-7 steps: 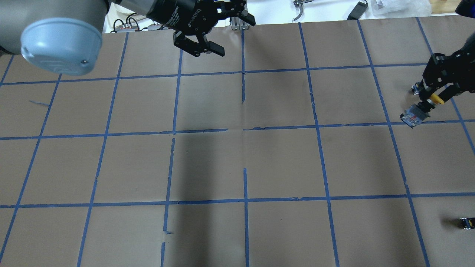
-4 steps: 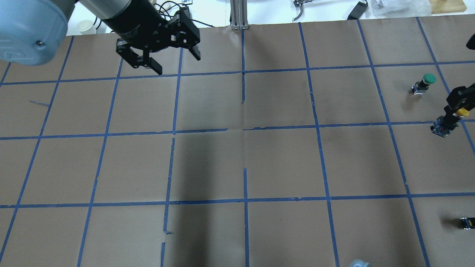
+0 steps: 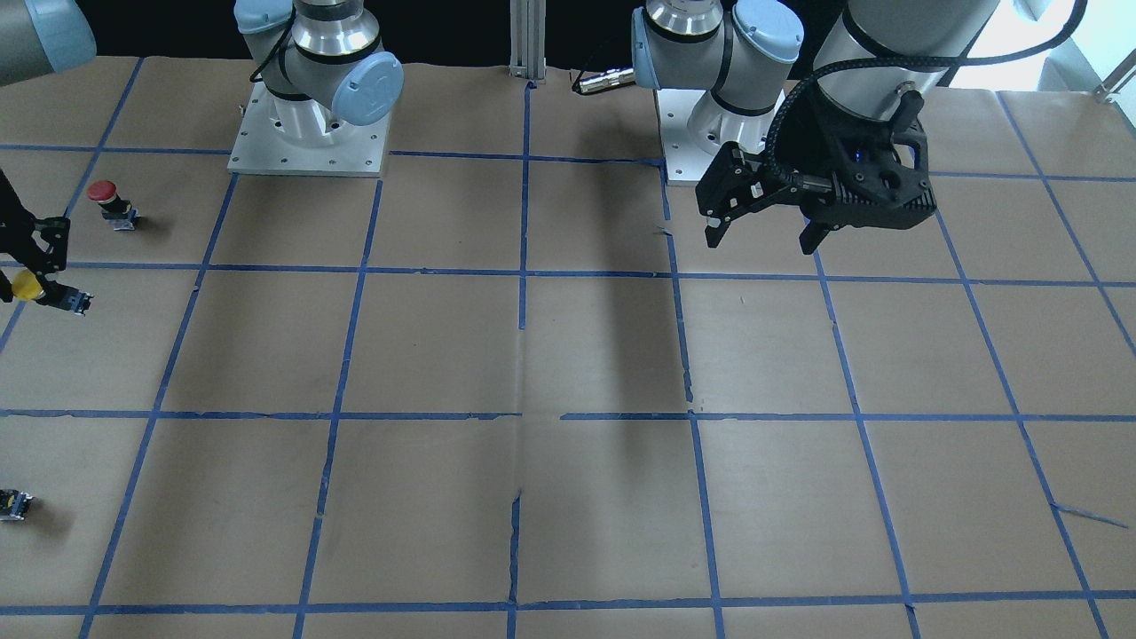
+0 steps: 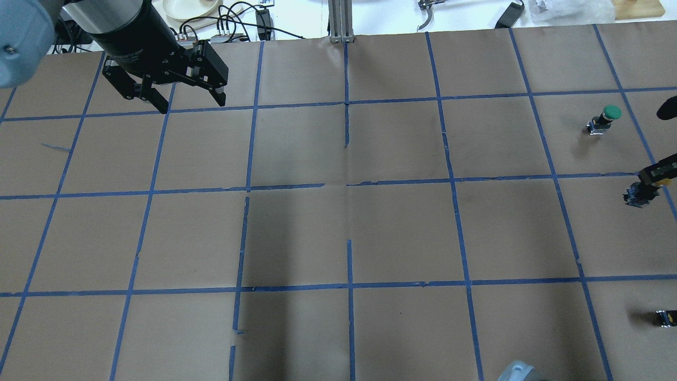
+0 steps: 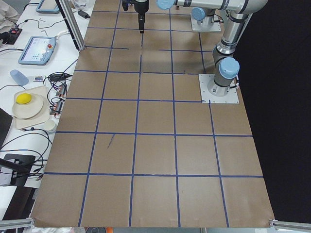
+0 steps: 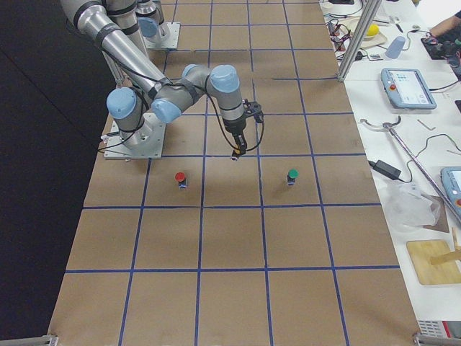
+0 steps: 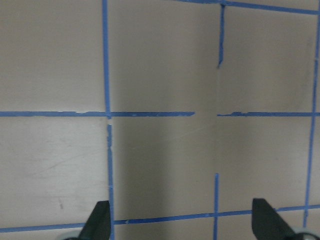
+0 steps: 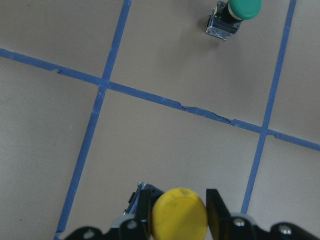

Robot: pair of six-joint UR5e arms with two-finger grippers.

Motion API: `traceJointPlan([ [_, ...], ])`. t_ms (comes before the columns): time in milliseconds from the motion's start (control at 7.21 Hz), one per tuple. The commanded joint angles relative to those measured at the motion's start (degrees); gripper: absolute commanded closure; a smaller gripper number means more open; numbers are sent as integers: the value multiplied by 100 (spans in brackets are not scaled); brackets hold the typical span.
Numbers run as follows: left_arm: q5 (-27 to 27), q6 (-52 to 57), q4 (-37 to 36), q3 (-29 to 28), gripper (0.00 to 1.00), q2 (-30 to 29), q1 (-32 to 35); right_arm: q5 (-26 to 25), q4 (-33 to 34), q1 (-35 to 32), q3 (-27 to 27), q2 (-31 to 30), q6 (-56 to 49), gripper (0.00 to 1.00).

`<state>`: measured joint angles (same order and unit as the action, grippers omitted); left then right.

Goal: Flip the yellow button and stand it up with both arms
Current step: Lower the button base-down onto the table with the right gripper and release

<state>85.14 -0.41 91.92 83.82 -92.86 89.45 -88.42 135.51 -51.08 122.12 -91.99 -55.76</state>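
The table [image 4: 402, 233] is covered with brown paper divided into square cells by the blue tape grid [image 4: 349, 286]. The reference point is the green-capped button [image 4: 611, 112], which stands upright on the robot's right side of the surface. A white bench [image 5: 19, 73] carrying cables, control pendants and a plate borders the edge beyond the reference. The left arm [image 3: 887, 44] holds the left gripper [image 3: 761, 241] well apart from the reference, raised over the opposite half. Its fingers are spread wide with only bare paper between them. The right arm [image 6: 173, 94] reaches down near the reference, on its robot side. The right gripper [image 4: 655, 177] points downward and pinches the yellow button [image 8: 179, 216] between the reference and the red-capped button [image 6: 180, 177]. The cap faces the wrist camera and the body hangs below. The button is held clear of the paper. A small black block [image 4: 665, 317] lies nearer the robot than the reference, well apart.
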Motion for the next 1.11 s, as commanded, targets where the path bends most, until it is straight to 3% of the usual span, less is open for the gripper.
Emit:
traceJointPlan([
  [0,240,-20,1,73,0,66,-6,9,773,37,190,433,-48,84],
  [277,249,-20,1,186,0,154,-15,-35,1354,107,207,856,-22,84],
  [970,222,-12,-16,205,0,172,-15,27,1443,309,462,1007,-4,83],
])
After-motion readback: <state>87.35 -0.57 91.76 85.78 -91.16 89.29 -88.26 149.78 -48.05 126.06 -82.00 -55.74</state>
